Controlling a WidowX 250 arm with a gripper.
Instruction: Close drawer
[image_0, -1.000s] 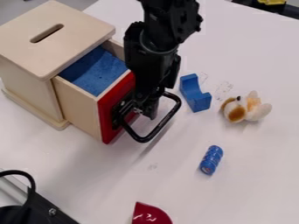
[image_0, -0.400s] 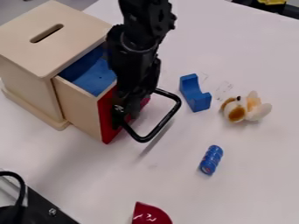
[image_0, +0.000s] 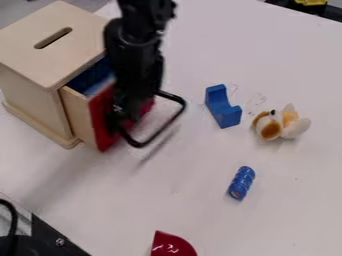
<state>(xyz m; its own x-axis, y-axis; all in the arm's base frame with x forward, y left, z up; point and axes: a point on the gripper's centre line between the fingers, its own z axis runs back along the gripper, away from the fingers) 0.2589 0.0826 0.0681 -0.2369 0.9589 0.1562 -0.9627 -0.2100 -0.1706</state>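
- Red paint covers the front (image_0: 100, 131) of the drawer (image_0: 78, 114), which is part way out of the wooden box (image_0: 30, 57), so it is not shut.
- The box sits at the upper left, and it has a long thin slot (image_0: 53, 38) in its top.
- Blue stuff (image_0: 92, 78) shows inside the drawer.
- A black handle (image_0: 162, 126) sticks out from the red front like a big loop.
- The black gripper (image_0: 121, 112) points down by the red front, close to where the handle joins on. I cannot tell if it is wide apart or squeezed together.
- The black arm (image_0: 133, 50) comes down from the top.
- Over to the right of the handle is a blue block (image_0: 224, 111) with a dip in it.
- Next to the block is a fuzzy brown and white toy (image_0: 279, 125).
- A small blue tube (image_0: 241, 183) lies lower down on the white table (image_0: 214, 220).
- Something shiny and red (image_0: 172, 245) is at the bottom edge.
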